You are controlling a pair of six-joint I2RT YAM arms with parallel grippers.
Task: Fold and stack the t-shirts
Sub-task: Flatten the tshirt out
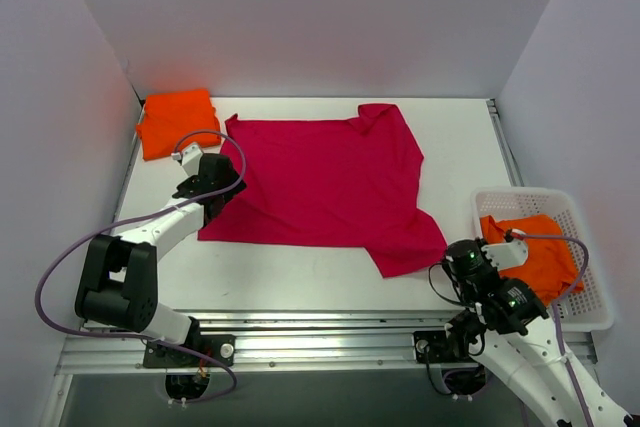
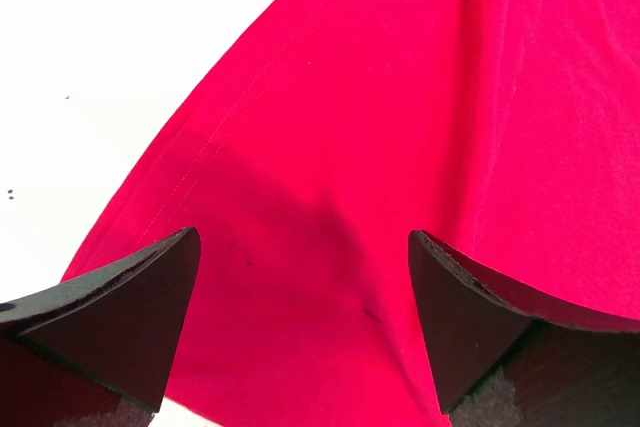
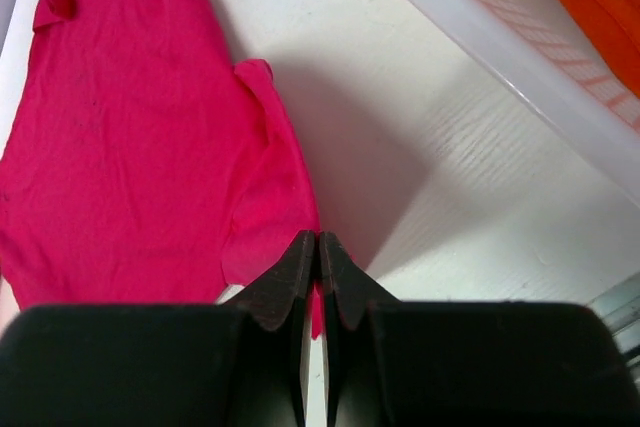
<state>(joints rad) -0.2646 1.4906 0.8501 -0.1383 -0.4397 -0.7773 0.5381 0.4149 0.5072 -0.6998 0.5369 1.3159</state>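
A crimson-pink t-shirt (image 1: 320,182) lies spread flat on the white table, a sleeve at the far right and another at the near right. My left gripper (image 1: 212,187) is open and low over the shirt's left hem (image 2: 330,147), one finger (image 2: 140,307) on each side of a small wrinkle. My right gripper (image 1: 452,262) is shut at the near right sleeve corner (image 3: 270,207), with a strip of pink cloth showing between its fingers (image 3: 290,277). A folded orange t-shirt (image 1: 177,123) lies at the far left corner. Another orange t-shirt (image 1: 538,247) lies in the basket.
A white plastic mesh basket (image 1: 520,195) stands at the table's right edge, close beside my right arm; its rim also shows in the right wrist view (image 3: 520,57). White walls enclose the table on the left, back and right. Bare table (image 1: 300,272) lies in front of the shirt.
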